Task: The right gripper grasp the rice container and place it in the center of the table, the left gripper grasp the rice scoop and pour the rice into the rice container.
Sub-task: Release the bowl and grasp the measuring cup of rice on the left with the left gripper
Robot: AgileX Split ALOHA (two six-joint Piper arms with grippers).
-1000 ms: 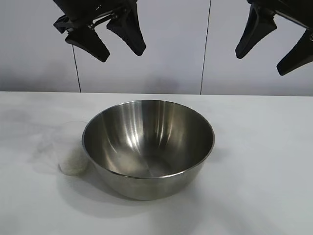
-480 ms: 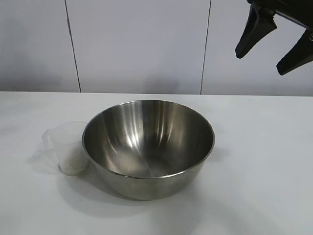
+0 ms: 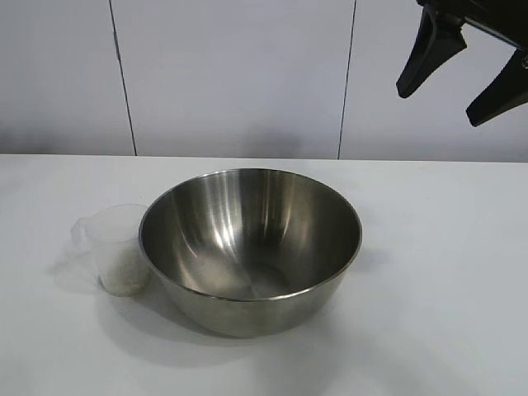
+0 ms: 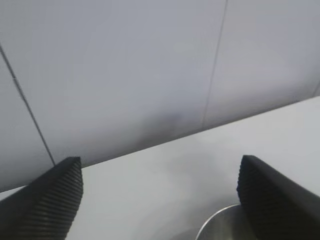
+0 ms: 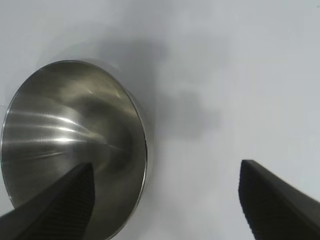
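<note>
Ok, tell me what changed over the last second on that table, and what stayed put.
The left gripper, which hung open above the rice scoop, has left the exterior view upward; its wrist view shows it open and holding nothing. Nothing was taken hold of or let go. The scoop, the rice in it, the rice container mid-table and the open right gripper at the upper right stayed as they were.

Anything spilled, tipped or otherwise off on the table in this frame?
Nothing stands out. The rice container sits upright mid-table, the rice scoop stands upright against its side with the rice inside, and no loose grains show.
</note>
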